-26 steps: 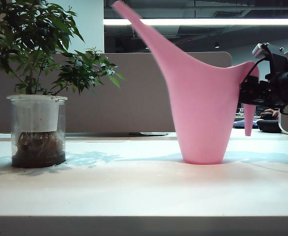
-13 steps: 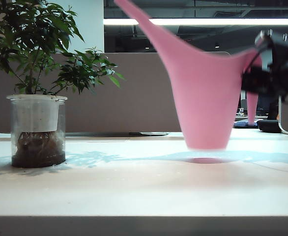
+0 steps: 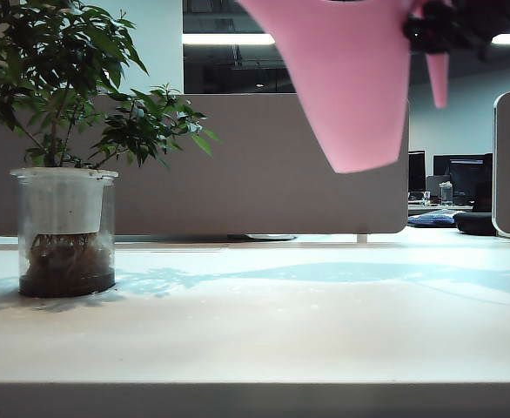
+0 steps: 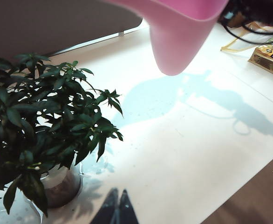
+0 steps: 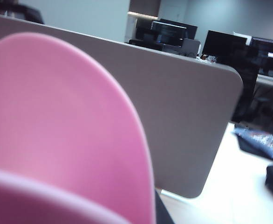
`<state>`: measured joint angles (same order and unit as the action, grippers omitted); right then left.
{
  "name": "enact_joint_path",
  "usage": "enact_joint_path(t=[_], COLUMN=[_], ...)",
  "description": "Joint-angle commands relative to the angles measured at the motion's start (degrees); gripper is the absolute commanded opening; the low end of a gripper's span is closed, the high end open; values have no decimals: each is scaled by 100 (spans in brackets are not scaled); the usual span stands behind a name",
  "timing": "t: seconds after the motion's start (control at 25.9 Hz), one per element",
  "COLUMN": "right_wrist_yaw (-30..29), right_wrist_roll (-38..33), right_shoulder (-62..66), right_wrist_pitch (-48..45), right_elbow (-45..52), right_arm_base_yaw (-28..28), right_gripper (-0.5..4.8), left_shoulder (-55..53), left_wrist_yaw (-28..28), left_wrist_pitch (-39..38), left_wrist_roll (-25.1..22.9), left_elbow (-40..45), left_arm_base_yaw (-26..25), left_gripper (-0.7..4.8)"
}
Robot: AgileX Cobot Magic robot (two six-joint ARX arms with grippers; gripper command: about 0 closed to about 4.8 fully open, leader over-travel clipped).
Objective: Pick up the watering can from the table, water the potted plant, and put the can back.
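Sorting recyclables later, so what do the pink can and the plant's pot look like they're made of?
The tall pink watering can looks like smooth matte moulded plastic: even colour, no seams. The potted plant's clear cylindrical pot is transparent with a white liner; plastic or glass, unclear.

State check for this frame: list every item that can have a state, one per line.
watering can: lifted clear of the table, held at its handle, tilted.
potted plant: upright on the table, untouched.
table: carries only the plant; can's shadow falls on it.
right gripper: shut on the can's handle, high up.
left gripper: shut, empty, high beside the plant.
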<state>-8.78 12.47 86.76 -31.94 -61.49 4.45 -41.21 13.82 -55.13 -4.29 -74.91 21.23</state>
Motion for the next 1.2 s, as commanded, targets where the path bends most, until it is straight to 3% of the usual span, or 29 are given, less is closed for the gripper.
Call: enact_joint_path(t=[0.04,0.12,0.23,0.5,1.04,1.2], right_wrist_yaw=[750,1228,1386,1637,1462,1381], right_wrist_roll=[1060,1965,2997,4162,5624,5687], right_shoulder=[-92,-90,-90,-92,-90,-90], right_wrist_pitch=[713,765,481,-219,-997,-1008], right_elbow=[-684,-955,-1060,-1075,-1132,-1239], right_arm_base_yaw=[463,807,1132,1377,1797,1873], right_gripper=[84,84,84,85,85,85], left_shoulder=[7,7,7,9,9,9], left_wrist_yaw=[-7,0,42,57,57,57], left_wrist_pitch=[109,101,94,35,-120,-184], left_wrist_roll=[-20,-20,-2,2,0,-2], left_elbow=[-15,-15,-15,-15,-15,-15], left_arm_base_yaw=[-4,-4,-4,-4,-4,-4], left_gripper=[-5,-5,-5,-5,-5,-5])
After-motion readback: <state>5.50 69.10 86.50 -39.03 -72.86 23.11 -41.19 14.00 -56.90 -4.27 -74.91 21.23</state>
